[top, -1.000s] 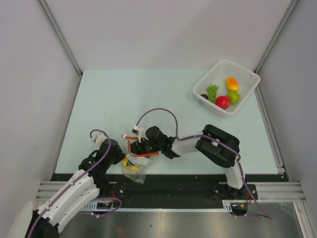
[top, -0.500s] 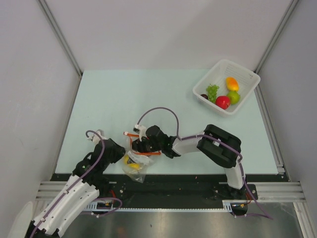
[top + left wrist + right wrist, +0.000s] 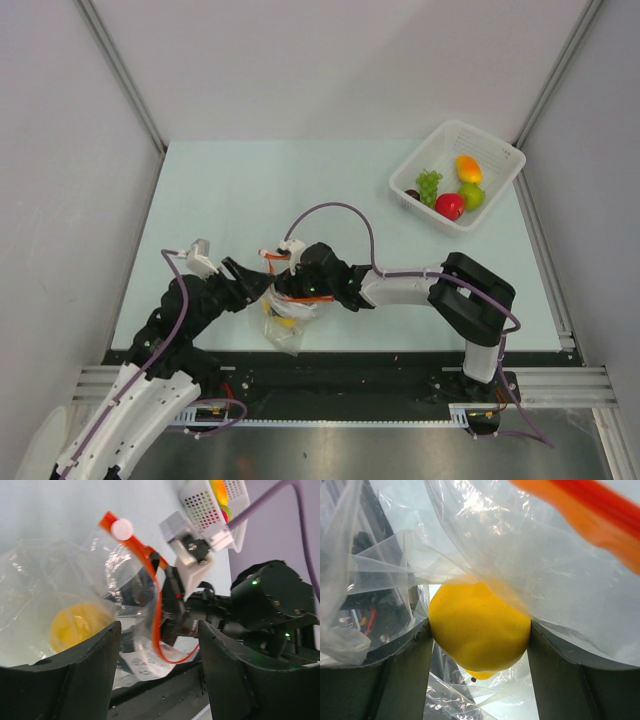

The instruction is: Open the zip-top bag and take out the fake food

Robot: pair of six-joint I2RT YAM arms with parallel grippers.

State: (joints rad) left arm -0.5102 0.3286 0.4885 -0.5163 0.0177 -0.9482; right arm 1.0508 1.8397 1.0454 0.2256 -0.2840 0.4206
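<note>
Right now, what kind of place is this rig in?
Probably a lab test cell, not a home: plain grey panel walls, left arm and right arm bolted to a metal rail at the table edge, plastic toy fruit in a white basket.

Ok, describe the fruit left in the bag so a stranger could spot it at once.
Look near the middle of the pale table's near edge for a clear bag with an orange zip strip. The fruit inside is yellow and smooth, the only one not in the white basket at the far right.
</note>
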